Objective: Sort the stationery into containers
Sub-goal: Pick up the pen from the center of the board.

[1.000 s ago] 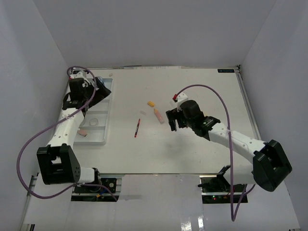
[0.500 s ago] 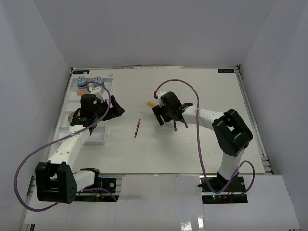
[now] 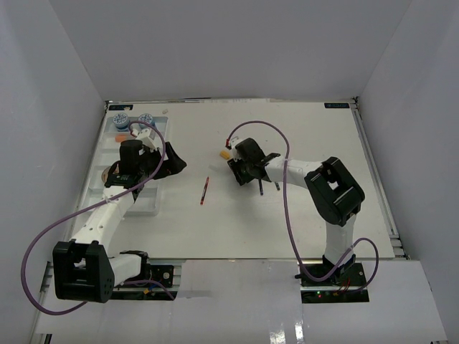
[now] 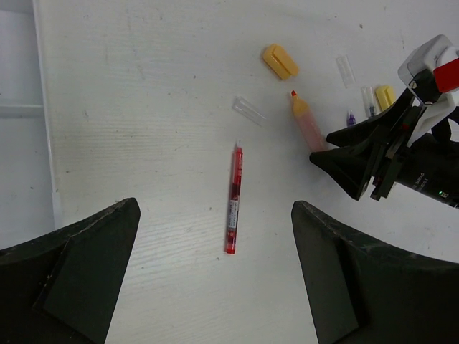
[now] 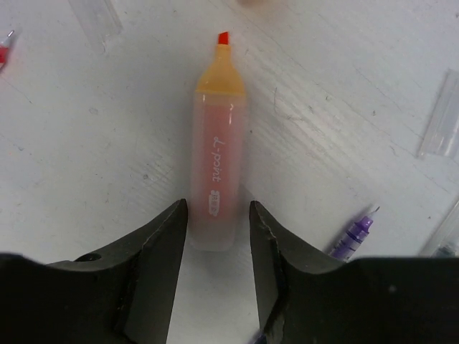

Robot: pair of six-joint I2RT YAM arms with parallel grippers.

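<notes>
**Right arm set on the pink highlighter; tray run comes next**

Step in hand, as I read it: picking one item off the open table. My right gripper (image 5: pixel 215 208) sits low over a stubby pink translucent plastic highlighter (image 5: pixel 219 158) with an orange neck and a bare red tip. The highlighter lies flat on the white table (image 5: pixel 107 143), just right of centre, with its tip at 12 o'clock in the right wrist view. The black fingers (image 5: pixel 154 251) stand tight along both sides of its tail end. Whether the pads bite yet, I cannot tell.

Left gripper (image 4: pixel 215 206): jaws spread wide, nothing between them. It hangs just off the edge of the flat white plastic tray (image 3: pixel 147 204) with raised dividers, at 9 o'clock on the table.

Next move, my call: firm the pinch, lift straight, then carry toward 9 o'clock to a compartment. The grip is far back on the barrel, so the nose may droop. The uncapped tip could mark the table if dragged.

Count:
- highlighter: one
- slim red pen (image 4: pixel 232 199): one, at 8 o'clock from the highlighter
- purple pen (image 5: pixel 351 236): one, only its end showing, at 4 o'clock
- chunky yellow cap-like block (image 4: pixel 280 61): one
- smaller yellow piece (image 4: pixel 385 95): one
- short clear plastic sleeves (image 4: pixel 247 111): three
- round blue-white tubs (image 3: pixel 120 118): two, at the tray's 12 o'clock end
</notes>
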